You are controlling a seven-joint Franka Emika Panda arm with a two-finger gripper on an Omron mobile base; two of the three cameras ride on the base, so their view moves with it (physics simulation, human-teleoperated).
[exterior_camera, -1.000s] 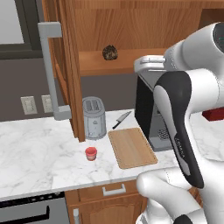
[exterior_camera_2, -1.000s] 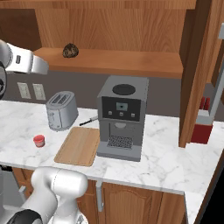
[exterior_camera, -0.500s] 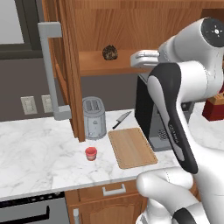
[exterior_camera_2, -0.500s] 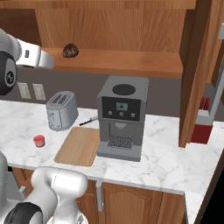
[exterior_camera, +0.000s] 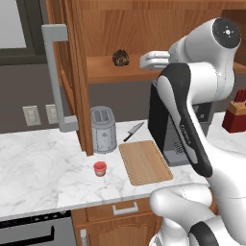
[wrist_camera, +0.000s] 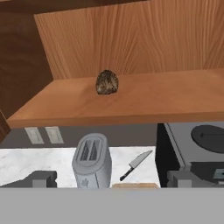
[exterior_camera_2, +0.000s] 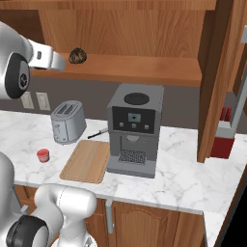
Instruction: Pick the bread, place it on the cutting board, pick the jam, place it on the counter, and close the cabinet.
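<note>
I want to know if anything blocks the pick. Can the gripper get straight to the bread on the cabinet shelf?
Probably yes. The bread sits alone on the open shelf, the cabinet door swung aside, and the hand view looks straight at it with nothing between.

rough-crusted bread (wrist_camera: pixel 106 82), wooden cabinet (wrist_camera: pixel 131 39), marble counter (exterior_camera: pixel 43 168)

No legible text (coffee machine display blank).

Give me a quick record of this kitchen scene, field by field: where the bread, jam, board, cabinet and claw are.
bread: on the open cabinet shelf, untouched
jam: on the counter, left of the board
board: bare, between toaster and coffee machine
knife: behind the board
cabinet: door open
claw: at shelf height, facing the bread, holding nothing
</note>
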